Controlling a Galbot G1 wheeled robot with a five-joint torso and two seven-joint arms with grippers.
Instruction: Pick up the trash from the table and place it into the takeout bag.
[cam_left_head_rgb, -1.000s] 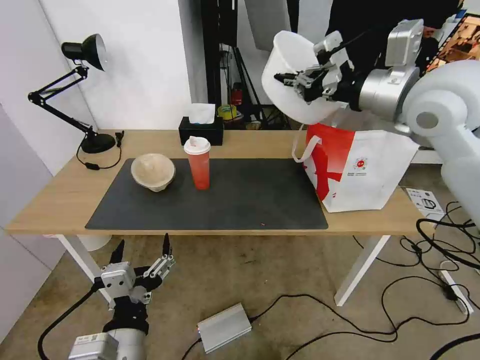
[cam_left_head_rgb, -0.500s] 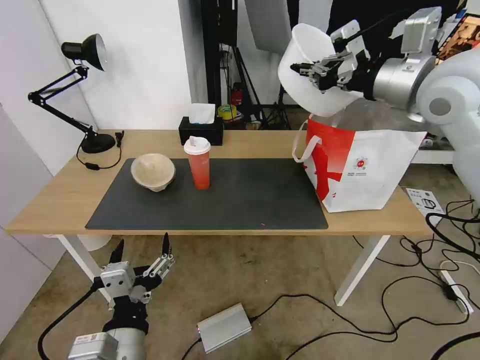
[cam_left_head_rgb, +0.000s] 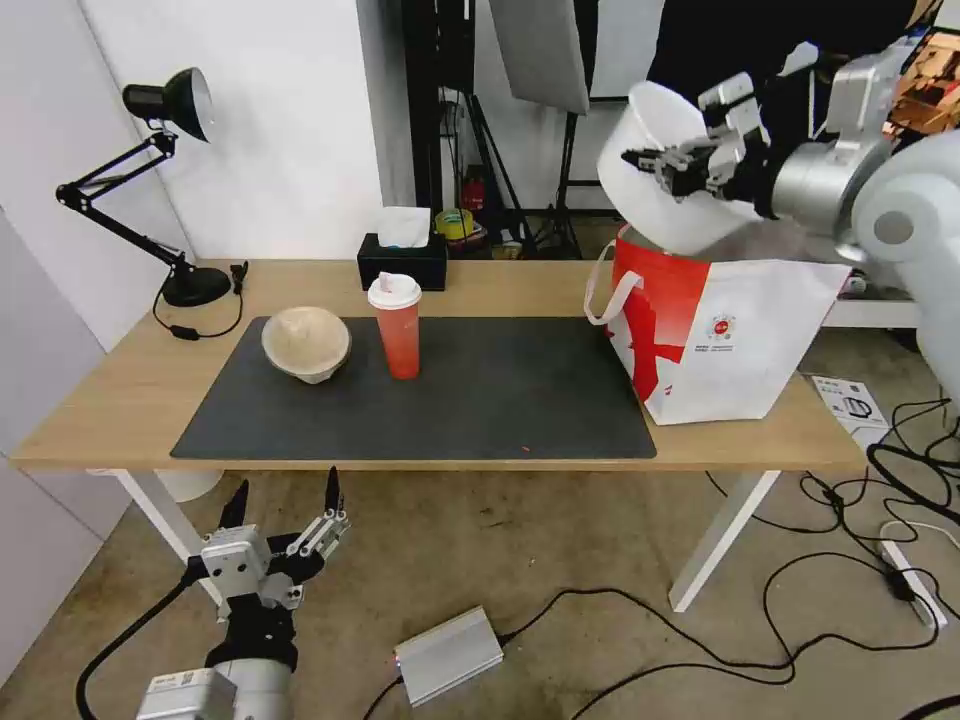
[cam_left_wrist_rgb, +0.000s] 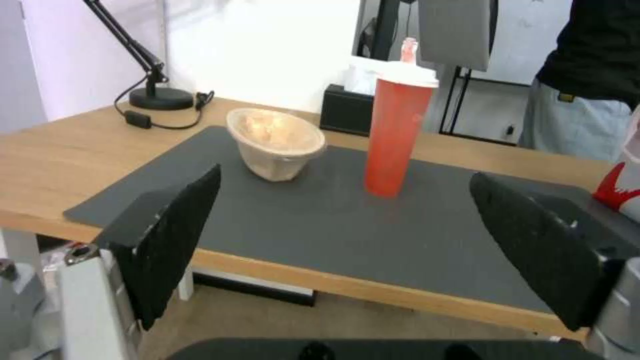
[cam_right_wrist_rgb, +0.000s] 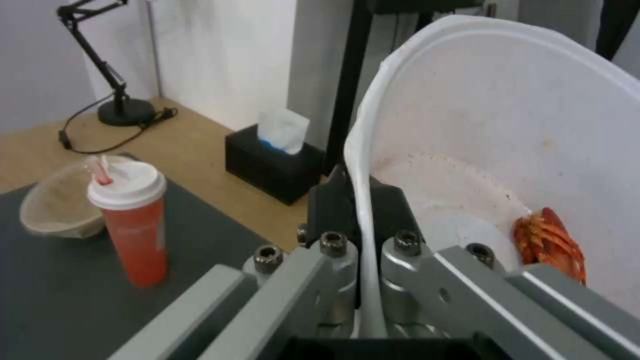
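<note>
My right gripper (cam_left_head_rgb: 668, 162) is shut on the rim of the wide white plastic bowl (cam_left_head_rgb: 660, 195), which it holds tilted just above the open mouth of the white-and-red takeout bag (cam_left_head_rgb: 720, 325). In the right wrist view the bowl (cam_right_wrist_rgb: 520, 150) shows red scraps (cam_right_wrist_rgb: 550, 240) inside, and its rim is pinched between the fingers (cam_right_wrist_rgb: 333, 205). The tall red cup (cam_left_head_rgb: 397, 325) with a white lid and the beige paper-pulp bowl (cam_left_head_rgb: 306, 343) stand on the dark grey mat (cam_left_head_rgb: 480, 400) of the table (cam_left_head_rgb: 100, 400). My left gripper (cam_left_head_rgb: 285, 495) is held open in front of the table's front edge.
A black desk lamp (cam_left_head_rgb: 165, 190) stands at the table's back left and a black tissue box (cam_left_head_rgb: 402, 260) at the back middle. Cables, a grey power brick (cam_left_head_rgb: 448, 655) and a power strip lie on the floor. A person in dark clothes stands behind the bag.
My right gripper has carried the white bowl to the right and slightly down, from over the left part of the bag's open mouth toward its middle. The left arm has not moved.
</note>
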